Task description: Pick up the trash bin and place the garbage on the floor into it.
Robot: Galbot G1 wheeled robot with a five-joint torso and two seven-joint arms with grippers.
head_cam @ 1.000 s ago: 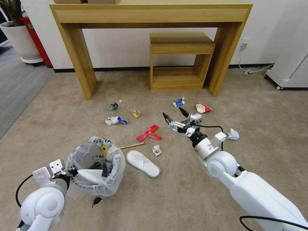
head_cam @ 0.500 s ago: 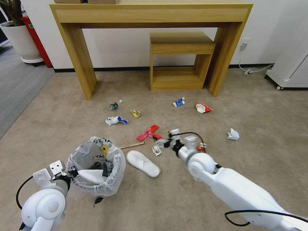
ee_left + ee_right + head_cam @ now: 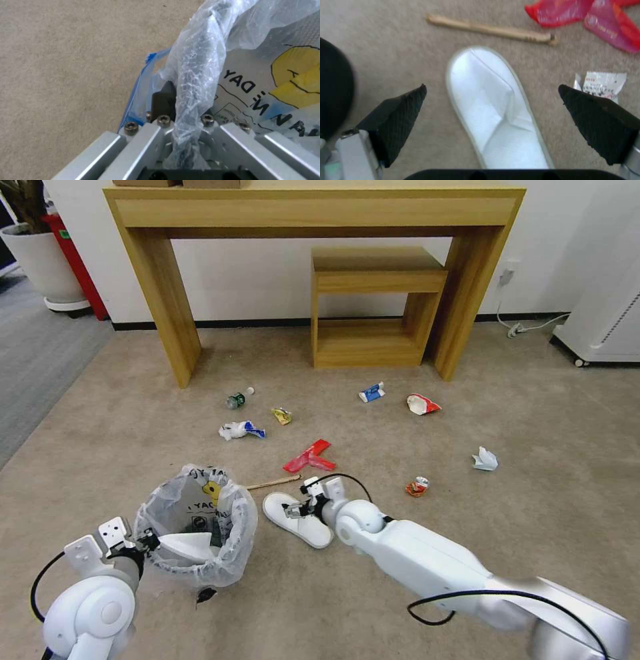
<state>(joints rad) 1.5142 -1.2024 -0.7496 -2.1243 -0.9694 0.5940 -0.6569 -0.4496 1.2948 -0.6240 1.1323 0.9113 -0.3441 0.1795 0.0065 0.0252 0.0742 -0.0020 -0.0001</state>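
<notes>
Head view: the right arm reaches across the floor point(image 3: 413, 573), and its gripper sits lower and nearer the robot than a second ago, when it hung out by the red paper
Right gripper point(image 3: 491, 98): fingers spread wide, holding nothing, poised over the white slipper point(image 3: 297, 519), one black fingertip point(image 3: 405, 105) on either side of it and apart from it
Slipper: lies flat on the beige carpet, just beside the trash bin point(image 3: 195, 527), in the same spot as before
Left gripper point(image 3: 186, 140): clamped on the bin's rim through the bunched clear bag point(image 3: 196, 75), low on the robot's left side, unchanged from the earlier frames
Trash bin: upright, with a second white slipper point(image 3: 190, 545) lying inside it
Wooden stick point(image 3: 273, 483): on the carpet just beyond the slipper's toe, with the red paper point(image 3: 309, 457) past it
Small printed wrapper point(image 3: 603, 83): beside the slipper, near one fingertip
Crushed can point(image 3: 417, 487): now in plain sight to the right of the arm
Farther litter: a small bottle point(image 3: 237, 399), a blue-white tube point(image 3: 371, 393) and a white paper wad point(image 3: 485, 459), none moved
</notes>
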